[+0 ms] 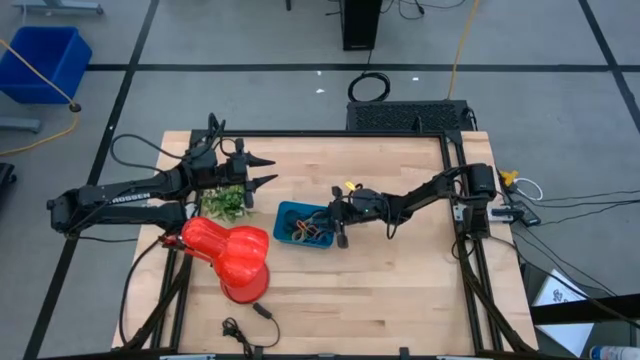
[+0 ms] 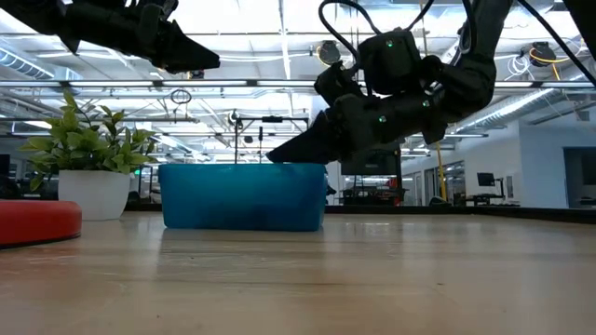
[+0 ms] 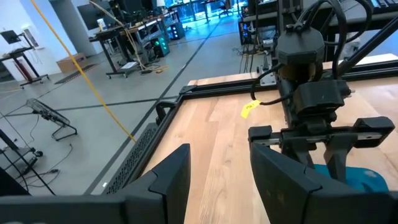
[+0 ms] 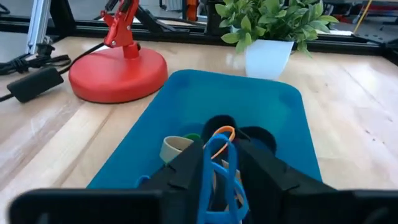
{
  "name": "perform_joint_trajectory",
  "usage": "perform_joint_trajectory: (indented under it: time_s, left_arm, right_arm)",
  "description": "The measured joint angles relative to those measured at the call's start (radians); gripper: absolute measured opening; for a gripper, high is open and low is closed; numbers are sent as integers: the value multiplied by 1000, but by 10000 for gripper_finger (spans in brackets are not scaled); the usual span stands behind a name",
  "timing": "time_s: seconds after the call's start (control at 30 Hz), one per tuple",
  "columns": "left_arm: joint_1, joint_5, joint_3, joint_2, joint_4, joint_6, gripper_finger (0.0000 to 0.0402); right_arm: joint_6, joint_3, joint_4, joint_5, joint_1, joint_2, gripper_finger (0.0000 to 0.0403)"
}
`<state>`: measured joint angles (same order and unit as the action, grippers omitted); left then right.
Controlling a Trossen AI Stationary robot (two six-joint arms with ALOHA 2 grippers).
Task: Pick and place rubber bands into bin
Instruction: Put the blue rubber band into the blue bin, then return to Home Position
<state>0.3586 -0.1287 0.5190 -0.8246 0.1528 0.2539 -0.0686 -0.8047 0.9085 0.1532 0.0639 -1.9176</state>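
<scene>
The teal-blue bin (image 1: 287, 213) (image 2: 242, 195) (image 4: 261, 106) stands mid-table, bottom down. Several rubber bands (image 1: 308, 232) lie in it: orange (image 4: 221, 132), tan (image 4: 174, 148), black and green. My right gripper (image 1: 338, 226) (image 2: 279, 154) (image 4: 221, 180) reaches in low over the bin's right end, fingers parted, with a blue rubber band (image 4: 219, 168) standing in the gap. My left gripper (image 1: 262, 170) (image 3: 217, 186) waits open and high over the far left, with nothing between its fingers. My right gripper has the blue rubber band's loop (image 4: 217, 186) in the gap between its parted fingers. I cannot tell whether either finger touches it. The fingers slant down into the bin from the table's right side. The band's far end (image 4: 217, 142) rests among the bands in the bin.
A small potted plant (image 1: 225, 203) (image 4: 268, 37) stands just left of the bin. A red desk lamp stands near the front left. A thin black cable (image 1: 245, 325) lies at the near edge. Bare wood stretches right of the bin.
</scene>
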Motion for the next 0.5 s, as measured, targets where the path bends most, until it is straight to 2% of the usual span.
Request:
perform_joint_trajectory:
  time_s: [0.27, 0.37, 0.5]
  left_arm:
    - [0, 0, 0, 0, -2, 0, 175]
    - [0, 0, 0, 0, -4, 0, 175]
    - [1, 0, 0, 21, 2, -42, 175]
  right_arm:
    - [-23, 1, -76, 4, -22, 129, 164]
    - [-48, 1, -235, 3, -27, 240, 176]
    - [-37, 1, -583, 1, -11, 451, 180]
